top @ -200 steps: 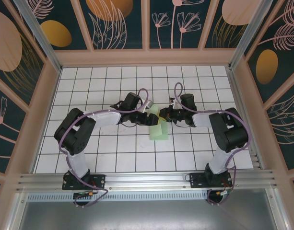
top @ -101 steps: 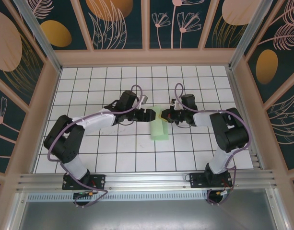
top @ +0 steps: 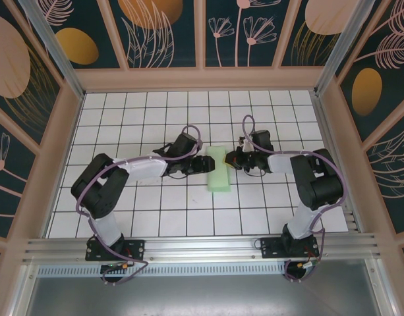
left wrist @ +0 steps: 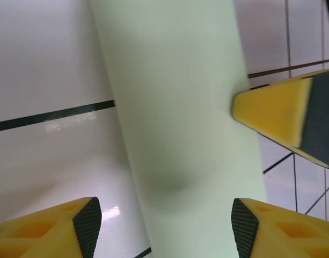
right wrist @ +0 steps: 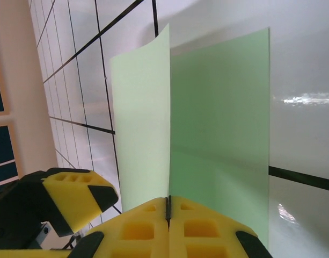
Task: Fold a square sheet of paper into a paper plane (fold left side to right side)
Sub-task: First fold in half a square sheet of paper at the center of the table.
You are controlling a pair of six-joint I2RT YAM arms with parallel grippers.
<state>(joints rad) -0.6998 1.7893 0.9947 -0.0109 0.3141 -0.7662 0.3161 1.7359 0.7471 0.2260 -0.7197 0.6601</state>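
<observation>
Square sheet of paper (top: 218, 172) lies mid-worktop (top: 155, 217) as folded mint-green strip, long axis running near to far. We see right tool (top: 229, 158) clenched on strip's right edge toward far end. In right wrist view its fingers (right wrist: 137, 226) pinch top flap, lifted off lower layer. Left tool (top: 203, 163) released, jaws spread at strip's left side. One yellow fingertip (left wrist: 250, 226) sits over paper, other over bare tile.
</observation>
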